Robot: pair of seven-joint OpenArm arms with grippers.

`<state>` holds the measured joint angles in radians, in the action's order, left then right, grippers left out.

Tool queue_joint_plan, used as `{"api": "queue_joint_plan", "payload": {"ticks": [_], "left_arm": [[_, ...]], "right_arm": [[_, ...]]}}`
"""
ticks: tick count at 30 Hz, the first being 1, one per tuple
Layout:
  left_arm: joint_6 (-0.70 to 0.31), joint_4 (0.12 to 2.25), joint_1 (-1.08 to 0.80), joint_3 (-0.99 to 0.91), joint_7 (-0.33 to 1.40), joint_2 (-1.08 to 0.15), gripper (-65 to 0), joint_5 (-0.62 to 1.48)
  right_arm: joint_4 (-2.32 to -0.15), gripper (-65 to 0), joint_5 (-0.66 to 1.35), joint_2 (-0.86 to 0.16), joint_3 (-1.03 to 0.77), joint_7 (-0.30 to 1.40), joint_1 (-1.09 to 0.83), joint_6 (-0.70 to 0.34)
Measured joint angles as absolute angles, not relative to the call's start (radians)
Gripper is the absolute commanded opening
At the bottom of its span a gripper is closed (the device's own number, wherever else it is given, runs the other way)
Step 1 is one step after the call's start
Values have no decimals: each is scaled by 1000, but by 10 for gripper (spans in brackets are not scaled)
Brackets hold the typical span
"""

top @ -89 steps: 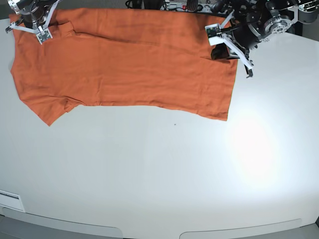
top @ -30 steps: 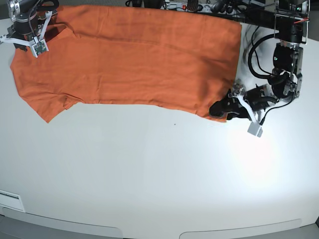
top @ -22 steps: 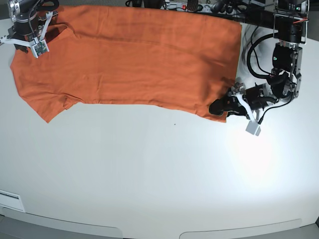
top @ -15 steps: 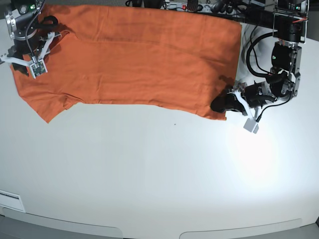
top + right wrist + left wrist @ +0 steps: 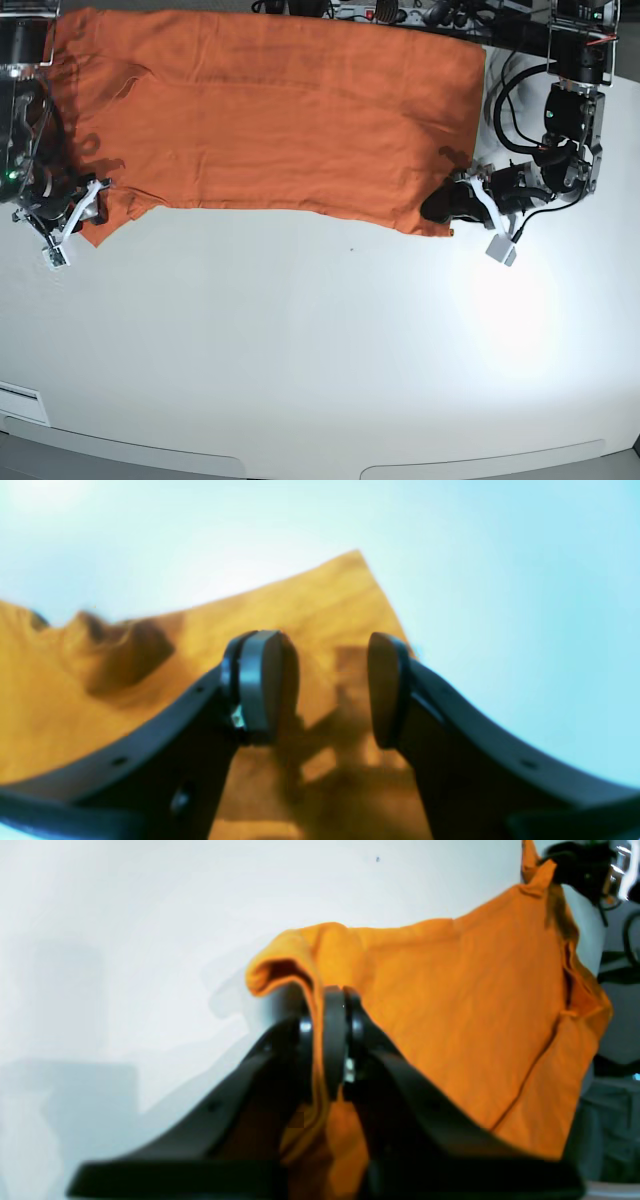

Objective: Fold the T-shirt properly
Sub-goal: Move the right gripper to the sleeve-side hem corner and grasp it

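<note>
One T-shirt (image 5: 270, 110) lies crosswise, sleeves leftward.

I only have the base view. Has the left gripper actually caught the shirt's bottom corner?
Observer: Yes. In the left wrist view the left gripper is shut with a fold of the T-shirt pinched between its pads.
Operator: And the right one at the sleeve?
Observer: The right gripper is open, pads apart over the fabric, gripping nothing.
Operator: Is it over the shirt's edge?
Observer: Yes, the pointed sleeve tip lies just beyond its pads.
</note>
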<state>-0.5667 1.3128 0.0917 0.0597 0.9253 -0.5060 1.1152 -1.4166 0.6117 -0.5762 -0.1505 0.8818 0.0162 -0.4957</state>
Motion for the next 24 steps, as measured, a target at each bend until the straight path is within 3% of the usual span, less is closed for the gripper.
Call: {"api": "queue_joint_plan", "payload": {"ticks": [8, 15, 24], "left_arm": [[-570, 1314, 89, 60, 925, -506, -650, 1115], [-570, 1314, 89, 60, 925, -506, -650, 1115], [-570, 1314, 89, 60, 925, -506, -650, 1115]], "right_arm": [[-1010, -346, 792, -619, -153, 937, 256, -670], [-994, -346, 820, -672, -152, 1019, 283, -690], [-994, -346, 791, -665, -152, 946, 283, -693]]}}
